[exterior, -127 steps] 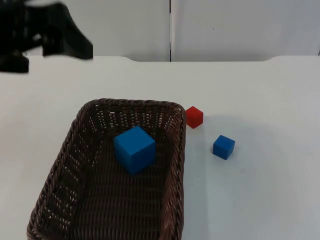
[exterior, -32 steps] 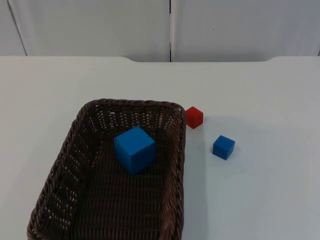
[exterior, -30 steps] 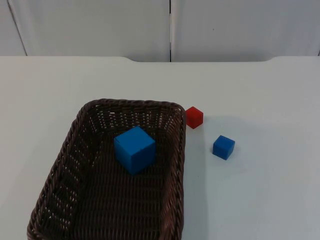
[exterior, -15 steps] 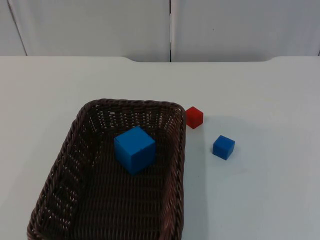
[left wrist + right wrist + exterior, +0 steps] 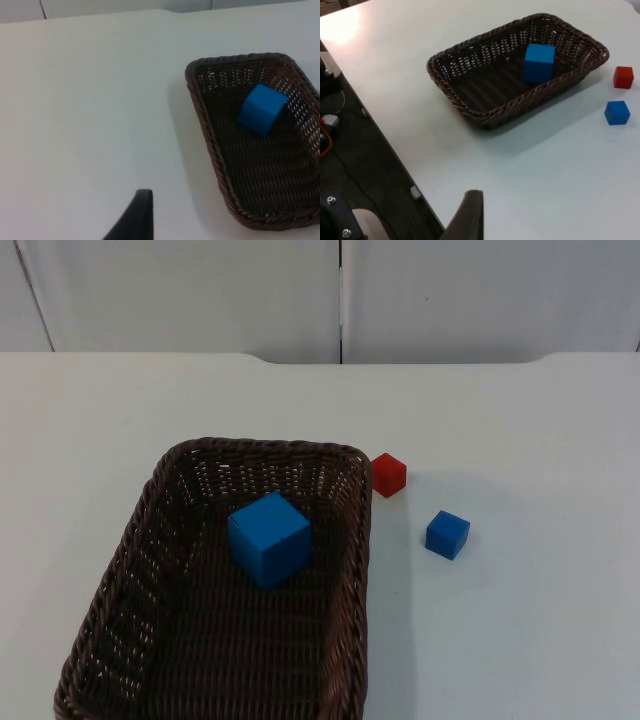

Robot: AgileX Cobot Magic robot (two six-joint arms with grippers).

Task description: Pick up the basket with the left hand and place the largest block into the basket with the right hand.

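A dark brown wicker basket (image 5: 262,445) rests on the white table at the front left. The largest block, a blue cube (image 5: 268,538), lies inside it toward the far end. It also shows inside the basket (image 5: 198,107) as the same blue cube (image 5: 261,108) in the left wrist view. My left gripper (image 5: 137,220) hangs well away from the basket, over bare table. My right gripper (image 5: 470,215) waits far from the basket (image 5: 452,92) and its blue cube (image 5: 539,61), near the table's edge.
A small red block (image 5: 389,474) stands just right of the basket's far corner, a small blue block (image 5: 447,534) a little farther right. Both show again as red block (image 5: 623,77) and blue block (image 5: 617,112). A grey partition wall (image 5: 450,300) closes the back.
The left arm, at the upper left of the top view 4.2 s ago, has withdrawn out of that view. Basket and blocks have not moved.
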